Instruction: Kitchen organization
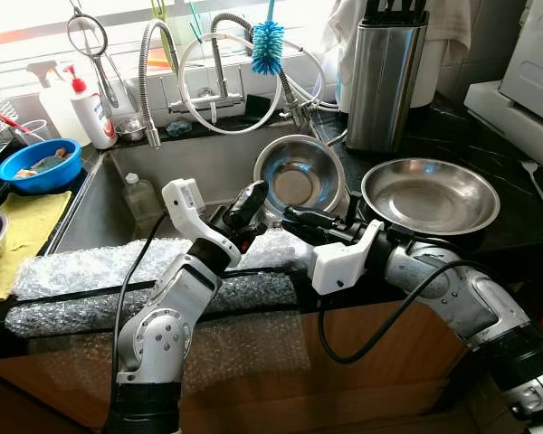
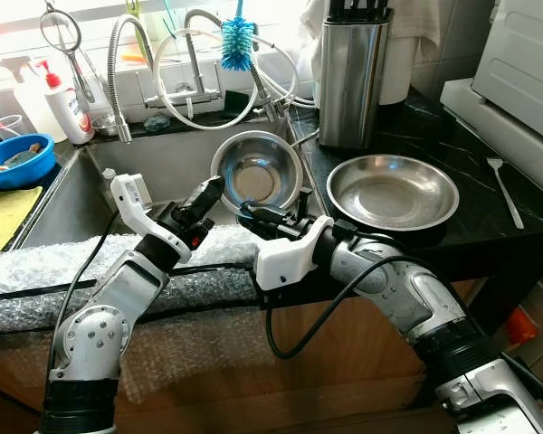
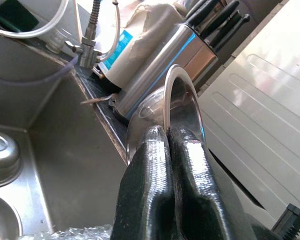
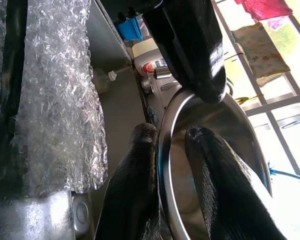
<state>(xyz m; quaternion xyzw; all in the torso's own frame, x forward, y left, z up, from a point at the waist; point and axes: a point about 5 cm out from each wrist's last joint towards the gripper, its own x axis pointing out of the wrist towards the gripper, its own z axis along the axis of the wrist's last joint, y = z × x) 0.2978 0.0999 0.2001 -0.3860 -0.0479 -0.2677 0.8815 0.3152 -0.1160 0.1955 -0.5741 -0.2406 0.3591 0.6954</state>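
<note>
Steel lined the sink, the biggest thing before the robot, with bubble wrap padding its front edge under both forearms. Beyond the right gripper and to its outer side, a wide shallow steel bowl sat on the black counter, and past that stood a tall steel knife block.

Held up in the air over the sink's right side was the smaller steel bowl, its hollow facing the robot. The right gripper reached across to its lower rim; in the right wrist view its fingers stood narrowly apart with the rim running between them, one finger outside, one inside. The left gripper sat just beside the right one, at the same bowl's rim; in the left wrist view its fingers were pressed together, the rim rising just beyond the tips.

Far out to the left gripper's side, a blue bowl and a white pump bottle stood by the window, and a blue brush hung above the spring-necked tap.
</note>
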